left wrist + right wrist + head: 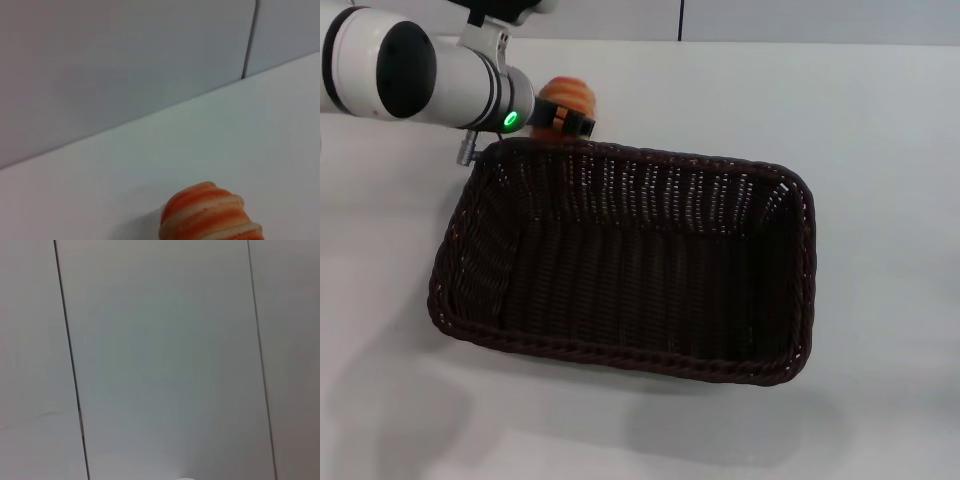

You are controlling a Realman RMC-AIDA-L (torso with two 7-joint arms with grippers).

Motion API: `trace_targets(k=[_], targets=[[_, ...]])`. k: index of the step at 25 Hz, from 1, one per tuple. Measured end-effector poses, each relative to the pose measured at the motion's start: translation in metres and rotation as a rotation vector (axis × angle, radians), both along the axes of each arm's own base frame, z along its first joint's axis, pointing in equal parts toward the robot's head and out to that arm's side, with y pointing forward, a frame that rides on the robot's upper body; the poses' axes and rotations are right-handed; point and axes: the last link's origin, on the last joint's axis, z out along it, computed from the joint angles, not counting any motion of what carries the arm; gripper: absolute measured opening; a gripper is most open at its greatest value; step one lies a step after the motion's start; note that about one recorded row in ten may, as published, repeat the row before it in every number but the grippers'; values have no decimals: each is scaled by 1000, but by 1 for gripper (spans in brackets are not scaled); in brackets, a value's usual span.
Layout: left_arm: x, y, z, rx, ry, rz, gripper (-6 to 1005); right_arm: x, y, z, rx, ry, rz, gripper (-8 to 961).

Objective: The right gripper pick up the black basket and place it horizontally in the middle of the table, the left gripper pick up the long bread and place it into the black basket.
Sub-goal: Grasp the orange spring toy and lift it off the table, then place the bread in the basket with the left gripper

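One dark woven basket (630, 268) lies on the white table (880, 150), long side running left to right, near the middle of the head view. Left claw (565, 118), on the white arm with a green light (509, 121), sits at the basket's far left corner with its black fingers closing on the orange, cream-striped bread (567, 97); the bread rises just above the claw, outside the basket's rim. Left wrist view shows the loaf's tip (210, 212) over bare tabletop. No brand, label or writing is legible. Right claw is out of view.
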Motion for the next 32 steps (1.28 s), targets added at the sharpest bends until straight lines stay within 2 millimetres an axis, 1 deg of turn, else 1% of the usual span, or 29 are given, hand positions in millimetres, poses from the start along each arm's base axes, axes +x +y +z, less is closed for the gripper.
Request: trace_targets(k=[1,2,4,5,6,7,8,13,15,16,17,19,20,21,22,27,30,32], targets=[[6,-1,2,12,-12,-33,712,0,0,0,0,-1,1,828],[6,-1,2,12,-12,-33,703,0,0,0,0,-1,1,828],[17,-3,6,24,-27,-91,672,-1,0,0,0,-2,3,828],[25,-5,10,30,-34,-128,651,-1,0,0,1,-4,4,828],[36,-11,19,45,-43,-191,629,-2,1,1,0,-8,9,829],[36,-11,19,45,-43,-191,621,-2,1,1,0,-8,9,829],[42,-13,24,54,-51,-218,612,-3,1,0,0,-9,11,829],[76,-39,63,118,-92,-366,567,-5,3,0,-4,-6,20,829],[84,-50,73,109,-105,-393,548,-6,3,0,-4,-5,24,829],[90,-62,78,75,-113,-406,538,-8,4,-1,-5,-4,28,830],[90,-62,78,75,-113,-406,529,-8,4,-1,-5,-4,28,830],[90,-78,82,10,-122,-395,510,-9,4,-1,-6,-2,31,830],[88,-85,83,-22,-124,-382,500,-9,4,-1,-7,-3,31,830],[81,-97,81,-80,-120,-358,491,-8,4,-1,-4,-4,30,830],[81,-97,81,-80,-120,-358,487,-8,4,-1,-4,-4,30,830],[59,-117,70,-247,-71,-271,465,-10,4,1,5,-3,33,829],[54,-121,69,-293,-63,-236,453,-12,7,2,5,-3,43,829],[54,-121,69,-293,-63,-236,444,-14,8,2,1,-9,46,829]])
